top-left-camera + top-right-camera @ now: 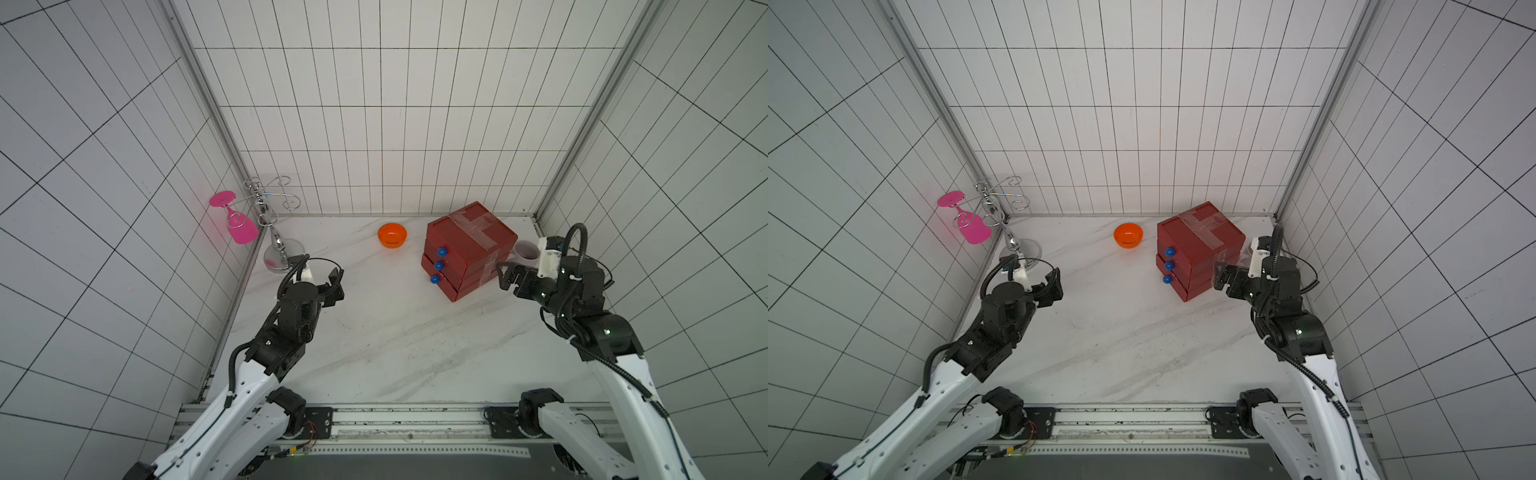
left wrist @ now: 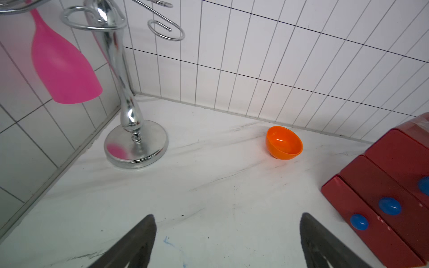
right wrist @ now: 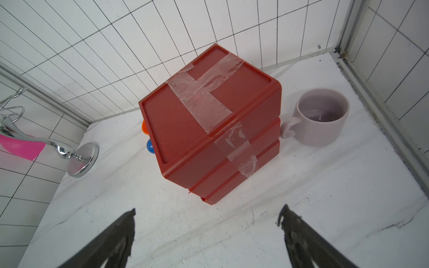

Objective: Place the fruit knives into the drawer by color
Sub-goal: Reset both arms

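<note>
Hovering above the left side of the table (image 1: 395, 332), the left hand (image 2: 227, 218) was spread wide with nothing between its dark fingers (image 2: 139, 236), and it faced across the bare marble toward the drawer (image 1: 469, 241). The right hand (image 3: 206, 211) was equally wide open and empty, poised just beside the near right flank of that red chest. The chest sat at the far right of the table, turned so that its three blue knobs (image 1: 439, 265) pointed toward the centre and left. That probably gave the left arm a straight pull while the right could steady the body. Clear tape ran over the lid and down one side, apparently to bind the three stacked units so a tug would not separate them. All three fronts looked pushed in, so their contents were hidden. No fruit knives showed in any view, and whether they lay inside or somewhere out of frame could not be told. The orange bowl (image 1: 392, 235) to the left of the chest looked empty from the left wrist. From the right wrist most of it and all but one knob were blocked by the chest. A lilac mug (image 3: 322, 118) stood to the right of the chest, half covered by the right arm in both top views. In the far left corner a chrome rack (image 1: 276, 249) held an upturned pink glass (image 1: 241, 226).
</note>
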Robot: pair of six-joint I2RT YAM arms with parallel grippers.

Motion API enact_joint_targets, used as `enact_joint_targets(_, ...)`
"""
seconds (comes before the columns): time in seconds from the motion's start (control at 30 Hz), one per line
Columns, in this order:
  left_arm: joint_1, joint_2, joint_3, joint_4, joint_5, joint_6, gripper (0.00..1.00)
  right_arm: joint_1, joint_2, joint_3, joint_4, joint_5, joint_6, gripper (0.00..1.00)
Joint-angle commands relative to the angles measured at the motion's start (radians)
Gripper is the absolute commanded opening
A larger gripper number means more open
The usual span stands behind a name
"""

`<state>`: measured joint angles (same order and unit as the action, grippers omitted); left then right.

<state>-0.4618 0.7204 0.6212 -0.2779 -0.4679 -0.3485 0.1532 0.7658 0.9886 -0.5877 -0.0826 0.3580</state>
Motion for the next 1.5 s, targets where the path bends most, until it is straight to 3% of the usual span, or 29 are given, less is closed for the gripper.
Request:
enact_joint_targets(0.0,0.005,-0.083,-0.094,0.146,-0.159,0.082,0.97,0.003,-0.088,-0.137,0.079,0.067,0.024,0.99)
enact_joint_targets(0.2,0.005,-0.170,-0.313,0.467,-0.248,0.248,0.97,0.004,-0.214,-0.314,0.177,0.085,0.018,0.99)
enact_joint_targets(0.37,0.027,-0.058,-0.430,0.764,-0.263,0.391,0.97,0.003,-0.235,-0.370,0.191,0.150,-0.030,0.99)
enact_joint_targets(0.63,0.234,0.295,-0.394,0.921,-0.120,0.246,0.98,0.003,-0.249,-0.452,0.271,0.190,-0.112,0.99)
enact_joint_targets(0.9,0.299,0.611,-0.382,1.236,-0.089,0.273,0.98,0.004,-0.254,-0.540,0.384,0.312,-0.205,0.99)
enact_joint_targets(1.03,0.332,0.692,-0.348,1.261,-0.032,0.277,0.98,0.002,-0.242,-0.608,0.499,0.360,-0.219,0.99)
enact_joint_targets(1.27,0.338,0.850,-0.367,1.466,0.035,0.313,0.98,-0.001,-0.109,-0.711,0.785,0.440,-0.245,0.99)
enact_joint_targets(1.47,0.338,0.863,-0.343,1.441,0.057,0.327,0.98,-0.034,0.209,-0.729,1.079,0.415,-0.294,0.99)
